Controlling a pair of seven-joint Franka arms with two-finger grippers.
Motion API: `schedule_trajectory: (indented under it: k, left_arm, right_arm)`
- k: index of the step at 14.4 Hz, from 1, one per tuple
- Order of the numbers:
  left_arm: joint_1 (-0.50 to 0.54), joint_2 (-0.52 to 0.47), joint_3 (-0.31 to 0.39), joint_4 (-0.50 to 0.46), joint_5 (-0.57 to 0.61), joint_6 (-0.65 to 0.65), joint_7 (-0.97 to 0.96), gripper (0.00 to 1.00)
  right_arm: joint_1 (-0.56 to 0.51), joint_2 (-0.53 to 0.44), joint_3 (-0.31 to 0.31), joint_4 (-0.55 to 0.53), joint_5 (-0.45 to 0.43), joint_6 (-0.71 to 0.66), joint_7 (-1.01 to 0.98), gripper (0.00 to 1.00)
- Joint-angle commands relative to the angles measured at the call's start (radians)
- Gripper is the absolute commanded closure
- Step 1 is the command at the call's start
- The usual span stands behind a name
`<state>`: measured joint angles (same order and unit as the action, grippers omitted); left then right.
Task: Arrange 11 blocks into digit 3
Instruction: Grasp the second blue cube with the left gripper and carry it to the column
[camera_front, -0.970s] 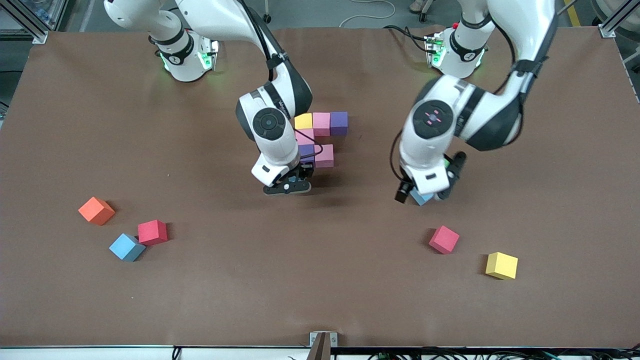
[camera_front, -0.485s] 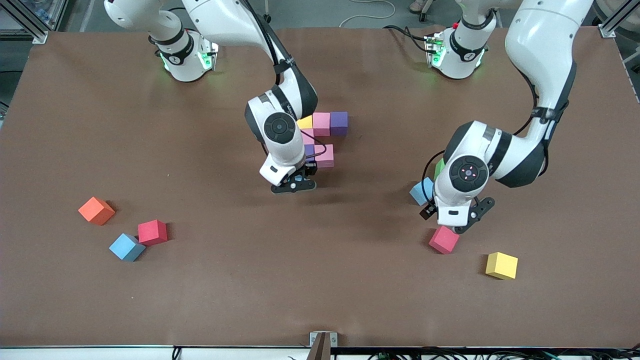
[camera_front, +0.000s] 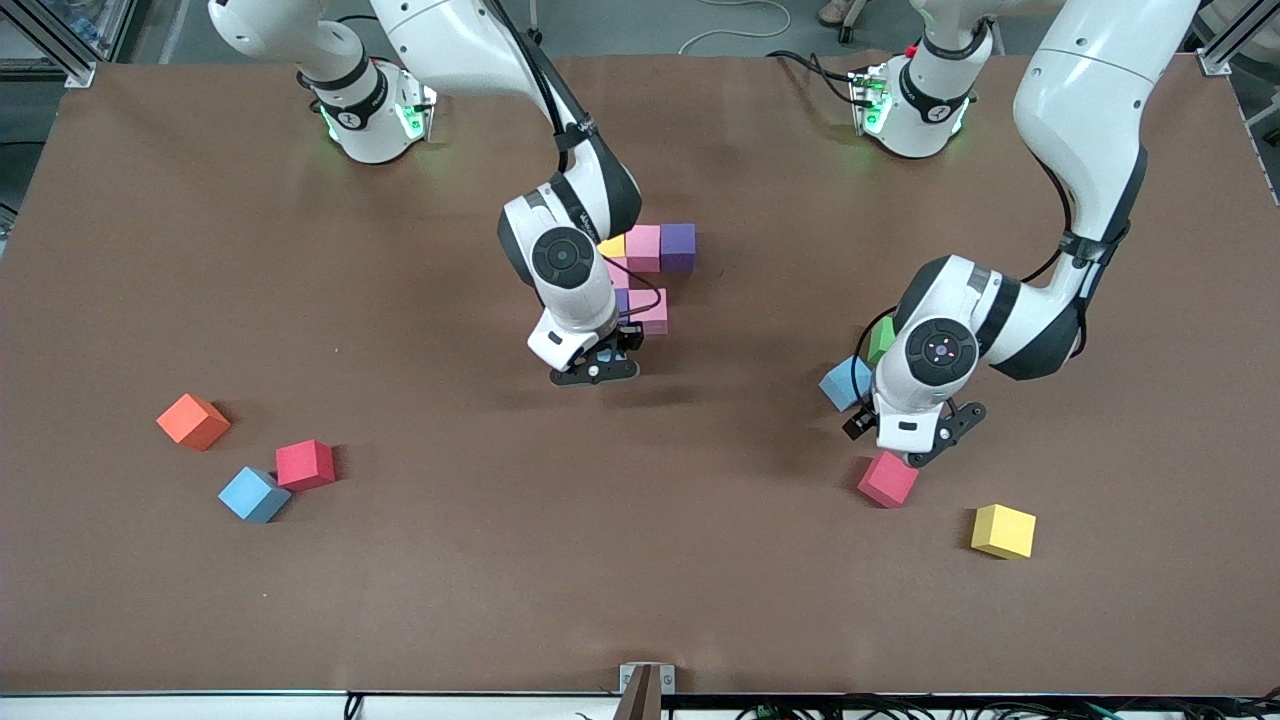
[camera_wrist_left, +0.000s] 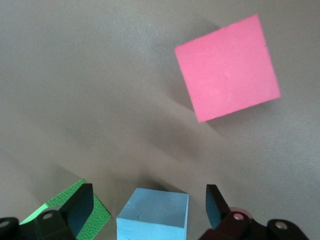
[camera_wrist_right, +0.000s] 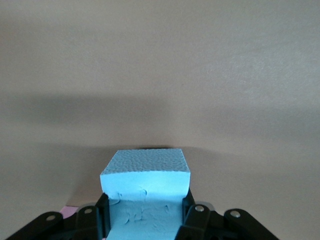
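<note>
The partly built digit 3 (camera_front: 650, 275) lies mid-table: a yellow block (camera_front: 611, 245), a pink block (camera_front: 643, 247) and a purple block (camera_front: 678, 247) in a row, with pink and purple blocks nearer the camera, partly hidden by the right arm. My right gripper (camera_front: 597, 368) (camera_wrist_right: 145, 205) is shut on a light blue block (camera_wrist_right: 145, 172) at the figure's near edge. My left gripper (camera_front: 912, 438) (camera_wrist_left: 147, 200) hangs open between a light blue block (camera_front: 843, 383) (camera_wrist_left: 152, 220) and a red block (camera_front: 887, 479) (camera_wrist_left: 227, 67), touching neither.
A green cube (camera_front: 880, 340) (camera_wrist_left: 75, 212) sits beside that light blue block. A yellow block (camera_front: 1003, 530) lies nearer the camera than the red one. Toward the right arm's end lie an orange cube (camera_front: 193, 421), a red block (camera_front: 305, 464) and a light blue block (camera_front: 254, 494).
My left gripper swung from over the light blue block beside the green cube toward the red block, staying open. My right gripper with its blue block crept slightly toward the figure.
</note>
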<state>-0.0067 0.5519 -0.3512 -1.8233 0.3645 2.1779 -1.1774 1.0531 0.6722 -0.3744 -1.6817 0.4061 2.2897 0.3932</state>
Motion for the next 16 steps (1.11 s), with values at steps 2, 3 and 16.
schedule_trajectory:
  k: [2, 3, 16]
  left_arm:
    - [0.01, -0.021, -0.014, -0.072, 0.005, 0.097, 0.005, 0.01]
    - [0.017, -0.02, -0.014, -0.083, 0.005, 0.114, 0.005, 0.01]
    - [0.028, -0.024, -0.037, -0.14, -0.056, 0.129, 0.007, 0.04]
  right_arm:
    - [0.021, 0.03, -0.003, 0.017, 0.022, 0.01, 0.013, 0.97]
    - [0.024, 0.032, -0.005, 0.016, 0.022, 0.022, 0.013, 0.97]
    - [0.051, 0.033, -0.006, 0.004, 0.017, 0.021, 0.044, 0.97]
